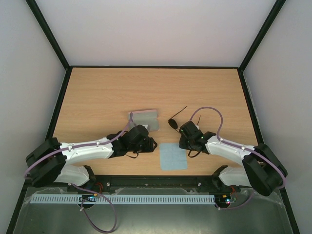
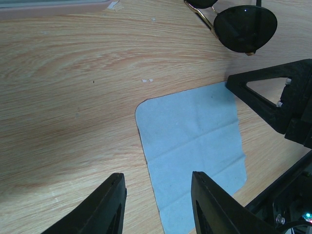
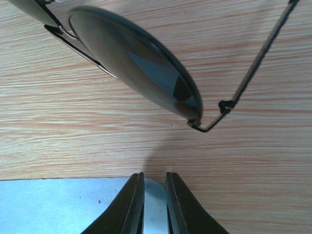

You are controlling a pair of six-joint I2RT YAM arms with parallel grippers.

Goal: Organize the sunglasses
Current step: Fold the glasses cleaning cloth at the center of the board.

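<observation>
Sunglasses lie on the tabletop a little right of centre. Their dark lenses face the near side, and 1 thin arm is unfolded and points toward the far right. The right claw hangs low just beside them on the near side, apart from the frame. Its 2 fingers are pressed almost together, with only a thin slit between them. Its tips sit over the far right corner of the light blue cloth; shadow covers that spot, so I cannot tell whether they touch the cloth. The left claw is spread wide with nothing between its fingers, poised at the cloth's left side, 1 finger over wood and 1 over blue. The pinkish case lies flat to the left of the sunglasses, apart from them.
</observation>
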